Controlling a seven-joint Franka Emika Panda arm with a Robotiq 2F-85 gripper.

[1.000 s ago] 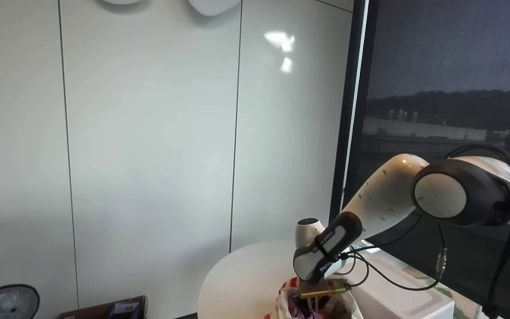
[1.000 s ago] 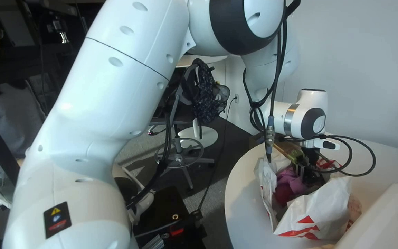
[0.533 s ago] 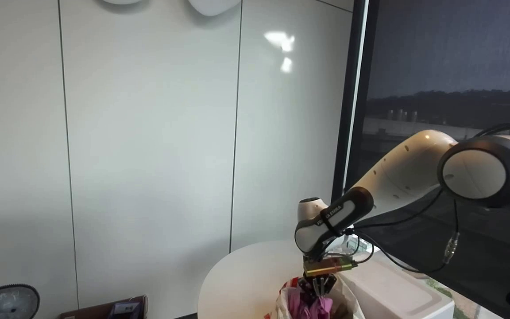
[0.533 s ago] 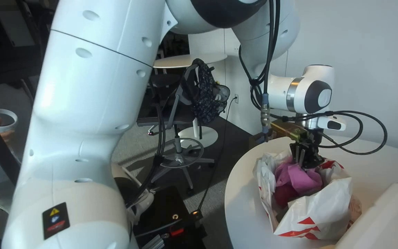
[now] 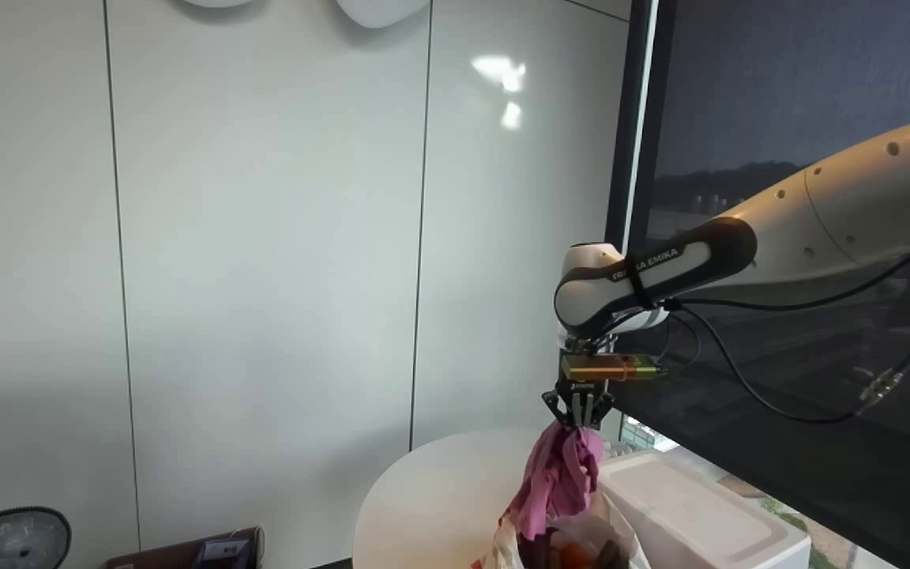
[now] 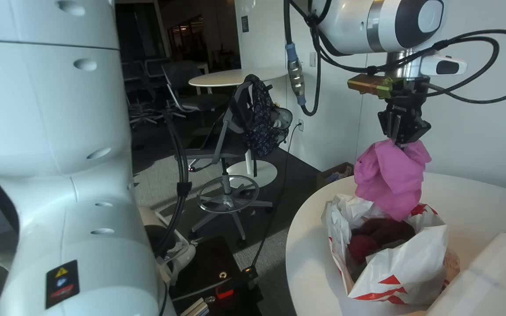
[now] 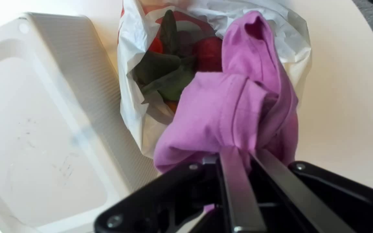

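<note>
My gripper (image 7: 247,154) is shut on a pink-purple cloth (image 7: 219,106), which is pinched and bunched between the fingertips. The gripper also shows in both exterior views (image 5: 579,423) (image 6: 399,142), pointing down. The cloth hangs in folds below it (image 5: 558,478) (image 6: 391,173), above the open mouth of a white plastic bag (image 6: 404,272) with red marks. I cannot tell whether the cloth's lowest end touches the bag. Inside the bag, dark red cloth (image 6: 382,230) and dark green things (image 7: 170,77) show, with bits of orange. The cloth hides part of the bag in the wrist view.
The bag stands on a round white table (image 6: 310,259). A white lidded box (image 7: 37,136) stands close beside the bag, also in both exterior views (image 5: 700,506) (image 6: 486,281). A white wall (image 5: 265,276) is behind. A chair with a backpack (image 6: 259,118) stands beyond the table.
The gripper was low in the bag one second ago. It has risen well above it, lifting the pink cloth out, and the dark red contents are now uncovered.
</note>
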